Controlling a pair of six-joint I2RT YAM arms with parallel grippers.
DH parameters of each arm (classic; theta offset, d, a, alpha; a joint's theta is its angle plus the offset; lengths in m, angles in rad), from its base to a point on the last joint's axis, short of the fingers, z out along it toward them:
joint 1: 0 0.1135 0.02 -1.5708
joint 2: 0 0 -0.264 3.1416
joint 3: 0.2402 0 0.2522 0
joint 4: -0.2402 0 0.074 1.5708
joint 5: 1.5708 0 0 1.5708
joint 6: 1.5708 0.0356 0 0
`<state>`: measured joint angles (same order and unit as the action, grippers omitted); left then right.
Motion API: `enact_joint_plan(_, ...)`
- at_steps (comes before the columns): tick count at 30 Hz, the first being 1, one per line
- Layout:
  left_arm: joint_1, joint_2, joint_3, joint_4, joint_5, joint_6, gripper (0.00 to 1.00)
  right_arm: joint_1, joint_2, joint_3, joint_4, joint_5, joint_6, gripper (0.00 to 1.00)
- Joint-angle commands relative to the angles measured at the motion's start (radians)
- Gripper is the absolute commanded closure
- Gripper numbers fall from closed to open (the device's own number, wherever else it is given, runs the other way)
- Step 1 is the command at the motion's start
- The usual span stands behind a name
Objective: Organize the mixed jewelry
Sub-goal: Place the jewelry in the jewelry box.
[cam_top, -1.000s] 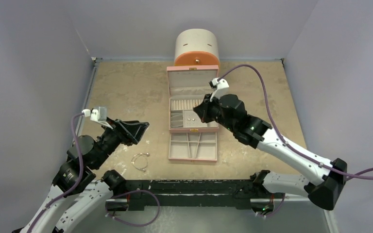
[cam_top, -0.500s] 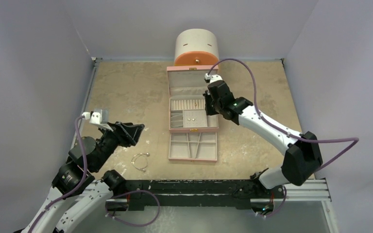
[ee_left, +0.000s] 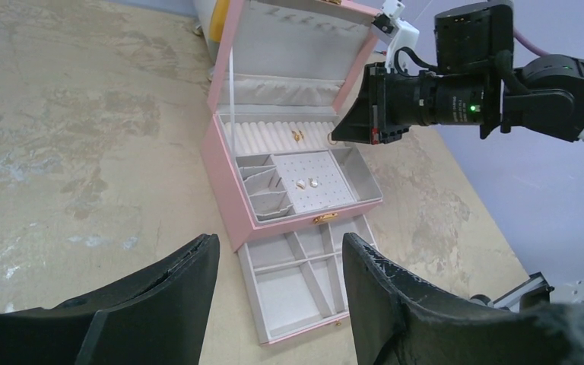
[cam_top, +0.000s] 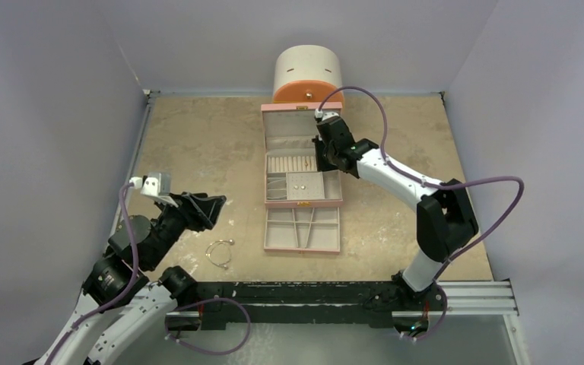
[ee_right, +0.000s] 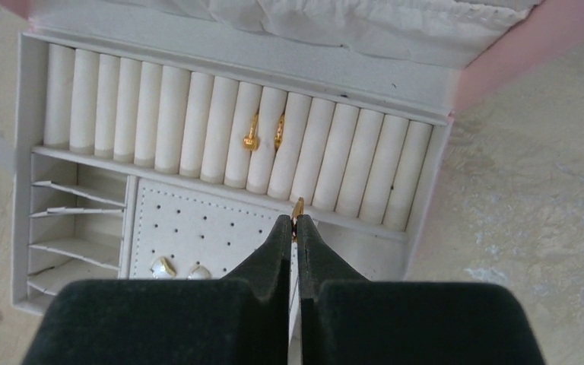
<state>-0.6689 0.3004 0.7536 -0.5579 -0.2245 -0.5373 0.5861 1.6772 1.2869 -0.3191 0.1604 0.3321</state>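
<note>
My right gripper (ee_right: 297,220) is shut on a small gold ring (ee_right: 298,207) whose edge pokes out past the tips. It hangs over the ring rolls (ee_right: 198,122) of the open pink jewelry box (cam_top: 333,186), where two gold rings (ee_right: 251,137) sit tucked in. Two pale studs (ee_right: 163,267) rest on the perforated pad. A thin silvery bangle (cam_top: 219,252) lies on the table near my left arm. Left of the box and above the table, my left gripper (ee_left: 280,239) is open with nothing between its fingers.
The box lid (cam_top: 296,125) stands upright behind the tray, and the lower drawer (cam_top: 274,230) is pulled out toward me, its compartments bare. A round cream-and-orange cabinet (cam_top: 308,74) stands behind the box against the back wall.
My right arm has come down, carrying the shut gripper closer to the ring rolls. The left gripper has hardly moved.
</note>
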Motion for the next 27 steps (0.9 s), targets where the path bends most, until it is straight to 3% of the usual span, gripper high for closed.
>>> enact_joint_plan(1,0.0,-0.016,-0.002,0.041,-0.012,0.019,0.4,-0.01,0.024,0.062,0.048,-0.02,0.014,1.0)
enact_joint_plan(27,0.001,-0.033,-0.005,0.039,-0.021,0.013,0.39,-0.031,0.147,0.079,0.101,0.013,0.049,1.0)
